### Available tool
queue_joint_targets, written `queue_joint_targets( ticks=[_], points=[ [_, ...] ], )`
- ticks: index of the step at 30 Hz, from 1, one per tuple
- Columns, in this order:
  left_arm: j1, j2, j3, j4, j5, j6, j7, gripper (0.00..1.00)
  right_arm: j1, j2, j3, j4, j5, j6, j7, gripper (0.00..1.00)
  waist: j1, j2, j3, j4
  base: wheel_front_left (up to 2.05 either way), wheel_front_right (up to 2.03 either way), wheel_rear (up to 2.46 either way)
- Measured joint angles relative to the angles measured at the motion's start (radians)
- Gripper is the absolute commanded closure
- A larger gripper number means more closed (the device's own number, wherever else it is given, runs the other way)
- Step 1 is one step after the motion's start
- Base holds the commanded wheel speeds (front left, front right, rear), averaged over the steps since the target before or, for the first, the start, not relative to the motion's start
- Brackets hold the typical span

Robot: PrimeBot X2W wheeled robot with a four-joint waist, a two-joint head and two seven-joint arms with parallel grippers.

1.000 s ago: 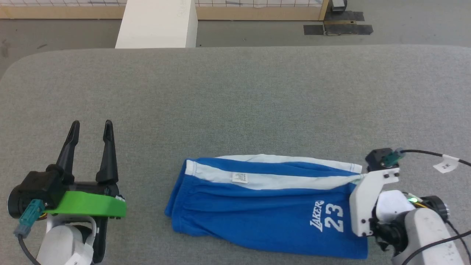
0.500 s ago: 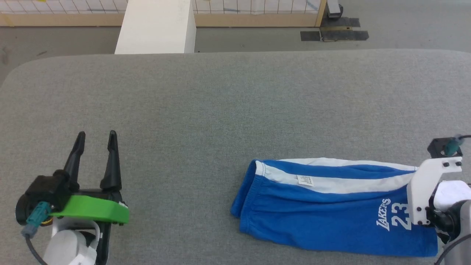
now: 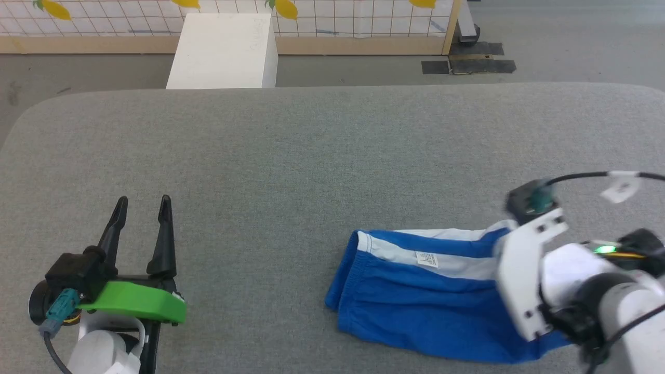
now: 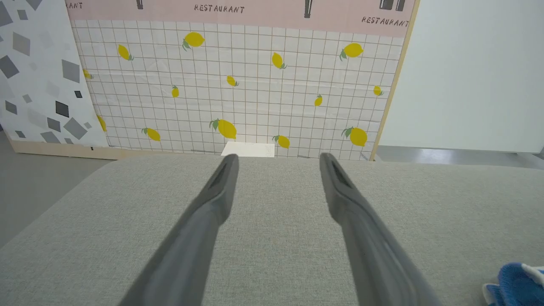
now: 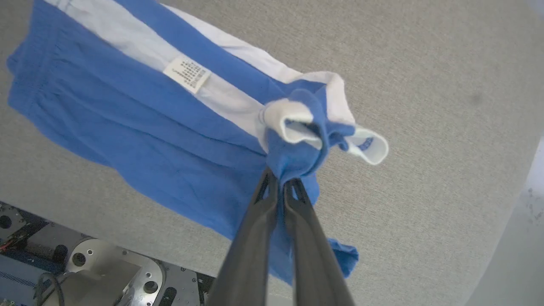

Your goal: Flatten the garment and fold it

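Nearest the robot, the right tool (image 5: 280, 180) is clamped shut on a bunched leg hem of the garment (image 3: 415, 296), the blue and white cloth puckered into a knot at its fingertips and lifted off the tabletop (image 3: 311, 156). Half a second ago that end lay flat with the white print showing. Now the right arm has swung in toward the middle and carried the hem up and over, so the print is hidden behind the blurred forearm. The waistband (image 3: 345, 270) end has kept its place at the near middle of the tabletop, with the label (image 3: 426, 258) facing up. That suggests the dragging to pull the cloth flat is over and the fold toward the waistband has probably begun, though the arm covers too much to tell how far the hem has travelled. To the near left, the left tool (image 3: 143, 200) sits with its fingers apart and empty, well apart from the garment, as it was a second ago. Beyond the tabletop, the white box (image 3: 221, 52) sits lower in the head view than before, so the camera has tilted up.
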Motion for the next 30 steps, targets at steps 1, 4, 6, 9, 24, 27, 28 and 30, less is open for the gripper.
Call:
queue_joint_targets(
  ticks=[1, 4, 6, 9, 24, 27, 28, 30],
  points=[
    [0.002, -0.003, -0.003, -0.001, 0.0, 0.0, 0.0, 0.0, -0.004, 0.04, 0.058, 0.006, 0.026, 0.0, 0.0, 1.0, 0.0, 0.0, 0.0, 0.003, 0.0, 0.0, 0.0],
    [0.005, -0.006, -0.014, 0.0, -0.001, 0.0, 0.0, 0.0, -0.022, 0.088, 0.11, 0.046, 0.042, 0.0, -0.03, 1.0, 0.0, 0.0, 0.0, 0.011, 0.0, 0.0, 0.0],
    [0.005, -0.007, -0.023, 0.0, -0.003, 0.0, 0.0, 0.0, -0.037, 0.117, 0.137, 0.088, 0.048, 0.0, -0.057, 1.0, 0.0, 0.0, 0.002, 0.019, 0.0, 0.0, 0.0],
    [0.004, -0.007, -0.037, 0.0, -0.007, 0.0, 0.0, 0.0, -0.077, 0.154, 0.163, 0.167, 0.058, 0.0, -0.122, 1.0, 0.0, 0.0, 0.007, 0.032, 0.0, 0.0, 0.0],
    [0.003, -0.001, -0.058, 0.012, -0.035, 0.0, 0.0, 0.0, -0.172, 0.194, 0.303, 0.441, 0.2, 0.0, -0.421, 0.0, 0.0, 0.0, 0.04, 0.063, 0.0, 0.0, 0.0],
    [0.003, 0.0, -0.057, 0.013, -0.041, 0.0, 0.0, 0.0, -0.199, 0.197, 0.334, 0.442, 0.229, 0.0, -0.471, 0.0, 0.0, 0.0, 0.04, 0.05, 0.0, 0.0, 0.0],
    [0.003, 0.001, -0.057, 0.013, -0.041, 0.0, 0.0, 0.0, -0.21, 0.197, 0.337, 0.441, 0.232, 0.0, -0.487, 0.0, 0.0, 0.0, 0.039, 0.046, 0.0, 0.0, 0.0],
    [0.003, 0.002, -0.055, 0.013, -0.041, 0.0, 0.0, 0.0, -0.226, 0.197, 0.336, 0.433, 0.232, 0.0, -0.511, 0.0, 0.0, 0.0, 0.037, 0.035, 0.0, 0.0, 0.0]
  ],
)
